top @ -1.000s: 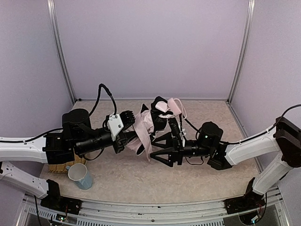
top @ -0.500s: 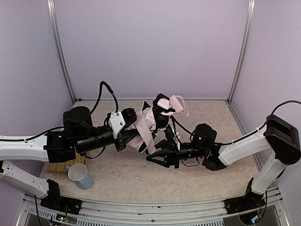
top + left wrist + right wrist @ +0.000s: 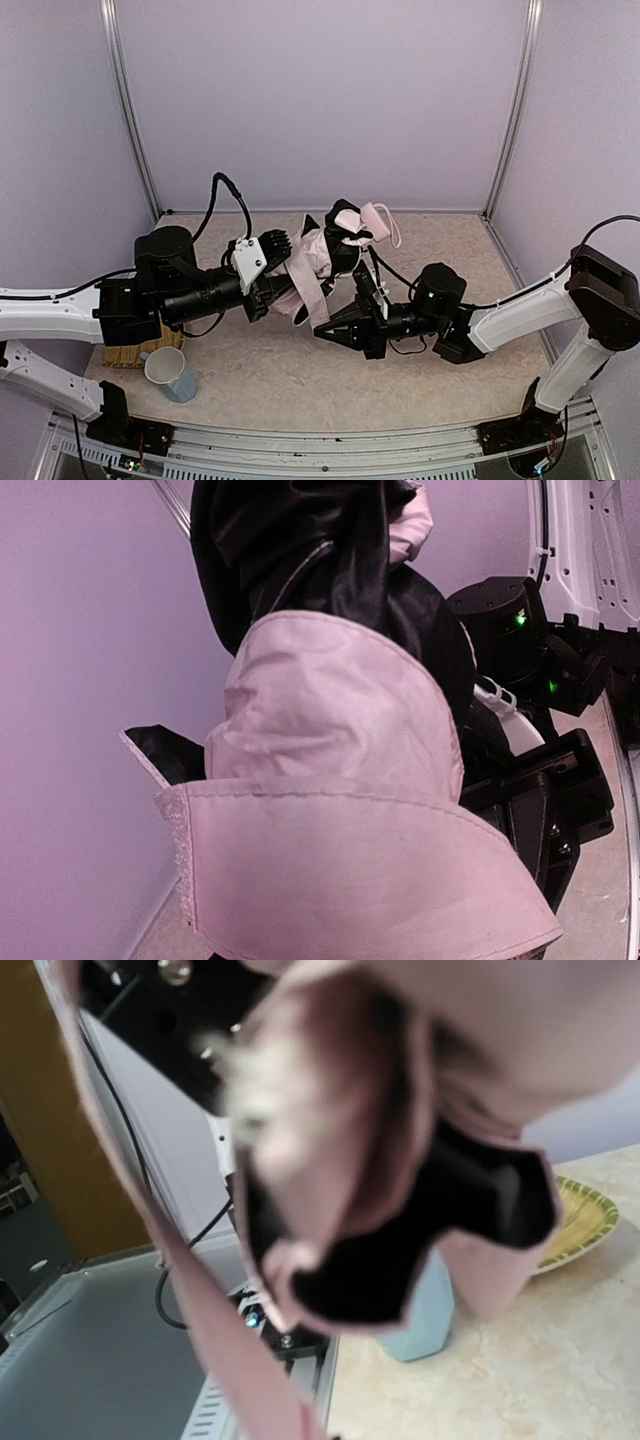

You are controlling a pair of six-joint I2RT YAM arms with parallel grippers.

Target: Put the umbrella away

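The umbrella [image 3: 312,262] is gripped by the left claw [image 3: 272,287], closed partway around it; the right claw [image 3: 325,334] is clenched tight just below its fabric.

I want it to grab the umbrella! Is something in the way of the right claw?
Nothing visible. The right gripper, shut, sits right beside the hanging pink fabric of the umbrella, with no other object between them. The left gripper holds it.

The umbrella [image 3: 318,262] sits above the middle of the table [image 3: 300,395], between the arms. The left gripper [image 3: 283,285] is at its left side, and the right gripper [image 3: 327,335] is just near-right of it, possibly touching. At near left, a mug [image 3: 170,372] stands beside a mat [image 3: 122,356].
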